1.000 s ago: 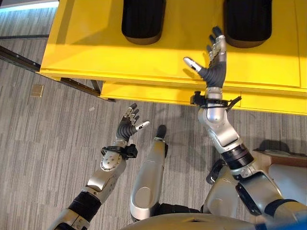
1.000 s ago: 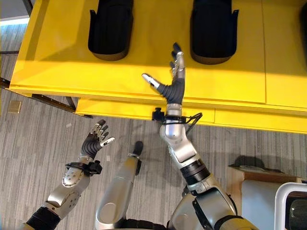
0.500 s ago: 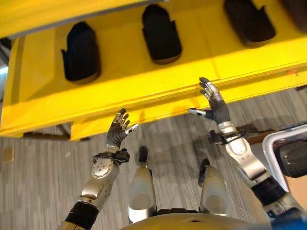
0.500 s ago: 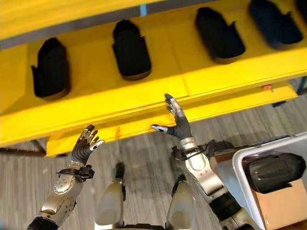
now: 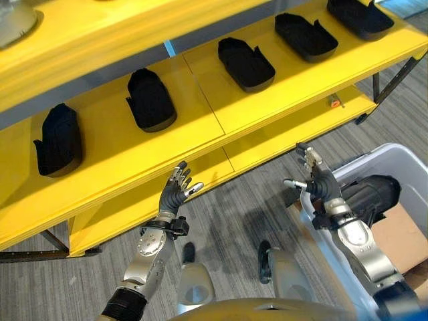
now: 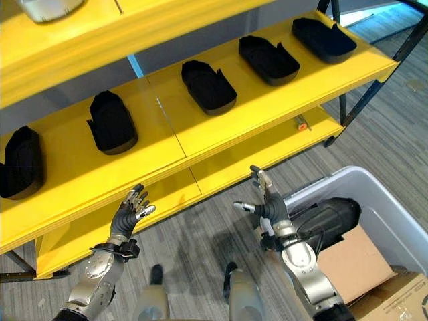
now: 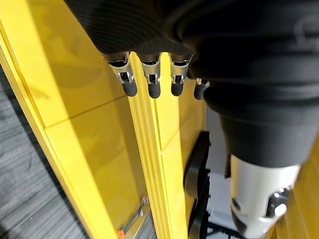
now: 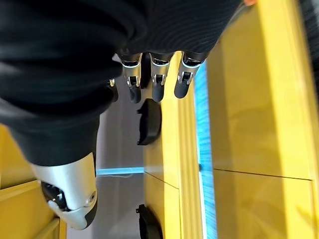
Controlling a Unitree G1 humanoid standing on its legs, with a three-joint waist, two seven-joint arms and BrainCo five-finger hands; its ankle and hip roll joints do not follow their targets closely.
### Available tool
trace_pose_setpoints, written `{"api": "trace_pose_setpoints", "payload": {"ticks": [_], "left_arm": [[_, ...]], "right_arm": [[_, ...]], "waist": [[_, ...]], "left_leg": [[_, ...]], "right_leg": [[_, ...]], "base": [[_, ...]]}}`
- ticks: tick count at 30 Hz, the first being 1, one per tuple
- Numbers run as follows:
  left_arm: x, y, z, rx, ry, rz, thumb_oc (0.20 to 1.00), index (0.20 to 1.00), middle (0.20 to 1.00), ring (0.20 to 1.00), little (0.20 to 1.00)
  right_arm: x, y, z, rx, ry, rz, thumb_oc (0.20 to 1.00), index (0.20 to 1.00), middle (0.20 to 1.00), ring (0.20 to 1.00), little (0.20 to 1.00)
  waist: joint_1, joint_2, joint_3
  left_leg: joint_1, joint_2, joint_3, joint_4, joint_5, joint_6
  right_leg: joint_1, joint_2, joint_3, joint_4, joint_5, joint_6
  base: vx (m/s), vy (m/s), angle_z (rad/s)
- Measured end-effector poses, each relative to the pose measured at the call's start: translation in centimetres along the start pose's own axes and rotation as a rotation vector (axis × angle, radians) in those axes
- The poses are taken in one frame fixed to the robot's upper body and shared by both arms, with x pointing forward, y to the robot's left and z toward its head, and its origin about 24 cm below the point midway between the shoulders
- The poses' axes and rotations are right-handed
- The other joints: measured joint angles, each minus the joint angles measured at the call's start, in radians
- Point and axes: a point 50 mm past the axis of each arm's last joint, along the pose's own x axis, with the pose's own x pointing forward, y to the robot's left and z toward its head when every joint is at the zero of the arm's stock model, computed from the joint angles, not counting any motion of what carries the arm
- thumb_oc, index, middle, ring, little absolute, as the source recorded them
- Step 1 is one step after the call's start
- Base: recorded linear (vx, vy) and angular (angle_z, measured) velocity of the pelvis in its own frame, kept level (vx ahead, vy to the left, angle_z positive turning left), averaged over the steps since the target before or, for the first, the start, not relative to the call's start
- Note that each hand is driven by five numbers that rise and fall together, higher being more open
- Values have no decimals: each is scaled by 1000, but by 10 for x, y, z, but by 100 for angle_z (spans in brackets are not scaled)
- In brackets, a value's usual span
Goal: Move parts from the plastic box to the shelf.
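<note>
Your left hand [image 5: 175, 195] is up in front of the yellow shelf [image 5: 200, 114] with its fingers spread and nothing in it. The black parts [image 5: 151, 100] already sit in a row on the shelf, side by side. Each one lies flat with its long side going from the front edge to the back.

Your right hand [image 5: 314, 184] is also spread wide and holds nothing. It hangs just above the near rim of the plastic box [image 5: 408, 167]. The next part [image 5: 371, 197] is a dark, bumpy thing lying inside the box beside brown cardboard [image 5: 401, 231]. Its long side seems to run across the box, but the hand and the rim hide some of it, so you cannot tell which end is which.

Watch out here. If you reach in too low, your right hand may bump the box rim. The part looks big and round, so one hand may slip off it.
</note>
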Motion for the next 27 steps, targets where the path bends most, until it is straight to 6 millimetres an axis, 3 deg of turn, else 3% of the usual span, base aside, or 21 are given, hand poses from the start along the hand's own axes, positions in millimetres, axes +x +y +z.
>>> {"api": "trace_pose_setpoints", "payload": {"ticks": [1, 2, 3, 5, 6, 7, 8, 11, 13, 20, 22, 24, 25, 26, 27], "left_arm": [[0, 1, 0, 3, 1, -2, 1000, 1000, 1000, 1000, 1000], [-4, 3, -3, 9, 12, 1, 1000, 1000, 1000, 1000, 1000], [-9, 5, -7, 8, 27, 8, 1000, 1000, 1000, 1000, 1000], [-15, 7, -9, 4, 37, 20, 1000, 1000, 1000, 1000, 1000], [-18, 9, -11, 2, 46, 26, 1000, 1000, 1000, 1000, 1000], [-23, 12, -14, 5, 63, 38, 1000, 1000, 1000, 1000, 1000], [-23, 12, -14, 5, 64, 38, 1000, 1000, 1000, 1000, 1000], [-21, 11, -12, 3, 54, 33, 1000, 1000, 1000, 1000, 1000], [-18, 13, -9, 5, 41, 40, 1000, 1000, 1000, 1000, 1000], [-20, 13, -10, 8, 49, 36, 1000, 1000, 1000, 1000, 1000], [-15, 12, -7, 15, 41, 22, 1000, 1000, 1000, 1000, 1000], [-15, 14, -6, 26, 48, 18, 1000, 1000, 1000, 1000, 1000], [-16, 16, -6, 27, 48, 30, 1000, 1000, 1000, 1000, 1000], [-14, 16, -5, 21, 41, 41, 1000, 1000, 1000, 1000, 1000], [-16, 18, -6, 22, 49, 54, 1000, 1000, 1000, 1000, 1000]], "right_arm": [[0, 2, -1, 18, 4, -5, 1000, 1000, 1000, 1000, 1000], [0, 5, -1, 37, 1, 3, 1000, 1000, 1000, 1000, 1000], [0, 7, -1, 50, 2, 9, 1000, 1000, 1000, 1000, 1000], [2, 12, -1, 64, -1, 26, 1000, 1000, 1000, 1000, 1000], [4, 13, -1, 69, -5, 31, 1000, 1000, 1000, 1000, 1000], [8, 17, -3, 84, 0, 34, 1000, 1000, 1000, 1000, 1000], [9, 19, -4, 93, 3, 31, 1000, 1000, 1000, 1000, 1000], [9, 20, -4, 102, 5, 35, 1000, 1000, 1000, 1000, 1000], [9, 20, -5, 120, 11, 36, 1000, 1000, 1000, 1000, 1000], [9, 23, -6, 166, 26, 53, 1000, 1000, 1000, 1000, 1000], [9, 24, -6, 168, 27, 57, 1000, 1000, 1000, 1000, 1000], [10, 28, -6, 169, 28, 74, 1000, 1000, 1000, 1000, 1000], [16, 36, -5, 185, 22, 93, 1000, 1000, 1000, 1000, 1000], [22, 38, -5, 180, 25, 104, 1000, 1000, 1000, 1000, 1000], [27, 46, -4, 202, 20, 115, 1000, 1000, 1000, 1000, 1000]], "waist": [[5, -13, -4], [14, -14, -14], [8, -3, -21], [26, 12, -34], [41, 23, -36], [47, 36, -46], [45, 30, -47], [41, 28, -50], [23, 22, -57], [12, -4, -79], [-9, -6, -82], [2, -9, -83], [19, 0, -79], [37, 17, -77], [52, 27, -75]], "left_leg": [[2, -60, -25, -9, -23, 14], [2, -151, -43, -28, -44, 36], [-2, -193, -53, -35, -53, 55], [3, -228, -113, -78, -53, 65], [15, -224, -147, -91, -19, 58], [29, -208, -157, -95, -26, 124], [34, -203, -121, -106, -28, 119], [75, -207, -72, -145, -26, 117], [100, -207, -60, -170, -25, 118], [158, -197, 84, -188, -30, 112], [164, -193, 102, -188, -39, 121], [164, -176, 158, -193, -48, 132], [165, -141, 248, -194, -46, 154], [162, -114, 297, -188, -64, 187], [166, -86, 383, -187, -74, 188]], "right_leg": [[19, -7, 11, -45, 23, 2], [58, 1, 12, -118, 73, 13], [93, 17, 11, -172, 93, 12], [104, 62, 56, -200, 95, 22], [100, 85, 76, -193, 99, 19], [90, 117, 111, -186, 86, 31], [77, 114, 123, -164, 70, 61], [78, 102, 149, -142, 53, 82], [92, 100, 157, -154, 52, 84], [114, 117, 295, -161, 57, 91], [110, 128, 320, -160, 64, 99], [84, 143, 338, -130, 57, 125], [51, 121, 198, -126, 13, 156], [32, 93, 40, -107, -4, 148], [15, 2, -169, -76, 14, 153]], "base": [[127, -71, -28], [134, -53, -37], [115, -31, -39], [96, 2, -62], [103, 33, -110], [113, 46, -100], [110, 73, -77], [97, 82, -47], [104, 92, -28], [58, 85, -58], [-5, 53, -44], [-30, -21, -83], [-20, -40, -146], [73, -30, -182], [81, -23, -170]]}}
